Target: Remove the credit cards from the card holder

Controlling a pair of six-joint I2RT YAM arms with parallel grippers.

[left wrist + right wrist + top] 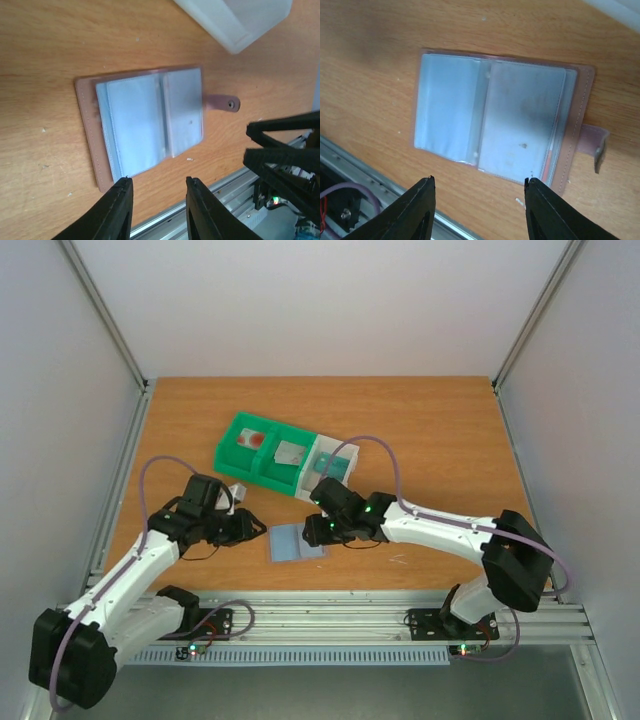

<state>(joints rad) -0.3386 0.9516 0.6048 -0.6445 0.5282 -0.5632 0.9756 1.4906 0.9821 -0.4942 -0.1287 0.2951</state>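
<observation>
The flat slate-blue folding card holder (297, 541) lies open, sleeves up, on the orange wood bench (430, 430), at 6 o'clock of the green-and-white three-compartment plastic tray (227, 438). The left end effector (248, 526) is at the holder's 9 o'clock, jaws part-open w/ nothing btwn them. The right end effector (320, 530) is at its 2 o'clock, jaws part-open, also empty.

A thin white credit card with a red patch (252, 440) and a pale grey credit card (290, 453) already lie in the tray, so I judge the step is checking the sleeves for another. To do it well I'd pin the bare cover rim w/ one end effector and bring the other in low at the sleeve mouth. Pinch the card edge only and pull along the sleeve, not up, or the holder prob lifts too.

Hard to read: the clear plastic sleeves (520, 120) are cloudy. An orange-red sliver at their 5 o'clock corner in the right wrist view may be a card edge, can't tell. The teal thing in the tray's white compartment is unclear.
</observation>
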